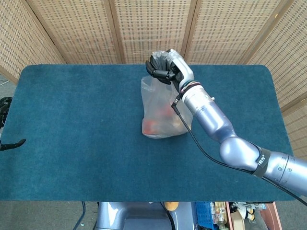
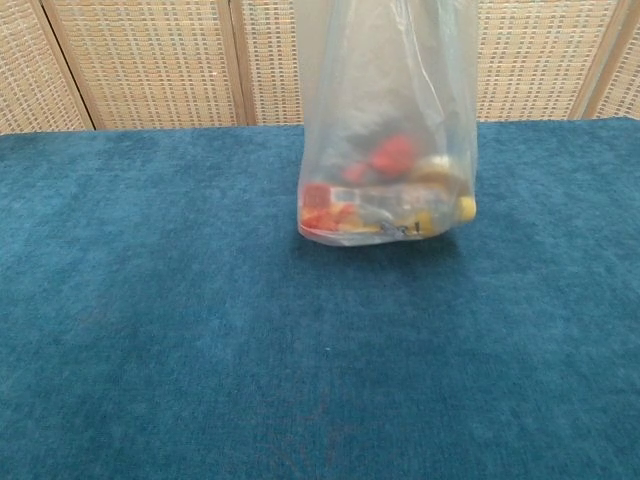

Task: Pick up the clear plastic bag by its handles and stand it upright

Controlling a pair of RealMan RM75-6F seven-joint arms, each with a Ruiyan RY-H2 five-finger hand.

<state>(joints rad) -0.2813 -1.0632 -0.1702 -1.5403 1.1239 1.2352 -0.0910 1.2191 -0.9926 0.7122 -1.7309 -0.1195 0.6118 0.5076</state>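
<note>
The clear plastic bag (image 1: 160, 108) hangs upright from my right hand (image 1: 165, 67), which grips its bunched handles at the top. A red and yellow bottle and other items lie in the bag's bottom (image 2: 385, 210). In the chest view the bag (image 2: 385, 120) stretches tall and its bottom seems to hang just above the blue table cloth (image 2: 200, 330), with a shadow under it. The right hand is out of frame there. At the far left edge of the head view only a bit of my left hand (image 1: 5, 124) shows, off the table; its state is unclear.
The blue cloth-covered table (image 1: 72, 120) spreads wide on all sides of the bag. Woven wicker screens (image 1: 153, 28) stand behind its far edge. A cable (image 1: 194, 141) runs along my right arm.
</note>
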